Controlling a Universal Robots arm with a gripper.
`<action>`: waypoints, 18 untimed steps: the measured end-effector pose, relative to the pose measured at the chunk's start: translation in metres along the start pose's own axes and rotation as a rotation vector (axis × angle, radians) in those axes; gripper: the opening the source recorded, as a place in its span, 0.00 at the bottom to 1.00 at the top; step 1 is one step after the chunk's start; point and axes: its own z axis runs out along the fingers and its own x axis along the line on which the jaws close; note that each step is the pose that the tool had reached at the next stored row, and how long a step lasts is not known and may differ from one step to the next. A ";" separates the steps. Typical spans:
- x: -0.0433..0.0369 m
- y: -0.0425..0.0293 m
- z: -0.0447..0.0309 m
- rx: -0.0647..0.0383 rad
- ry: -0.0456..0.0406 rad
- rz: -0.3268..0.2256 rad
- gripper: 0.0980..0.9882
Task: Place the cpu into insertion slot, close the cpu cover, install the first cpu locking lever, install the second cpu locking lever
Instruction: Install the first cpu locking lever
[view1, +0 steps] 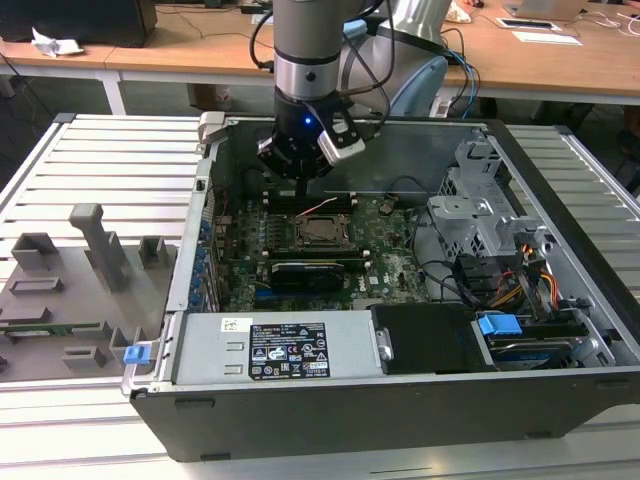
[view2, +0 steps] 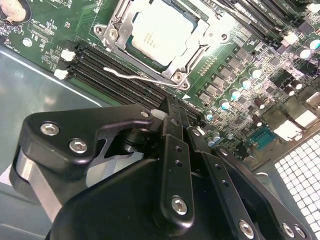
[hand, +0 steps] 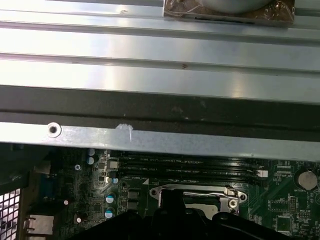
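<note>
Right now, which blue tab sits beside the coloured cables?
The blue tab on the exterior view's right, inside the case; the other blue tab sits at the case's corner near the grey fixture.

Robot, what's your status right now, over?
Gripper hovers above the motherboard. Cpu seated, cpu cover down around it. Nothing between gripper and cpu.

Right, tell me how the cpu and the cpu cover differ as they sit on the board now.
The cpu is a solid pale plate; the cpu cover is an open frame of shinier metal. The cpu is smaller and lies inside the cpu cover's cut-out, which rings it. Both are square, metal and appear to lie flat.
</note>
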 end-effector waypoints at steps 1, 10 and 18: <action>0.0000 0.0000 0.0002 0.000 0.0000 0.000 0.01; -0.0027 -0.0003 0.0018 0.001 0.0001 0.000 0.01; -0.0048 -0.0004 0.0026 0.002 0.0002 0.000 0.01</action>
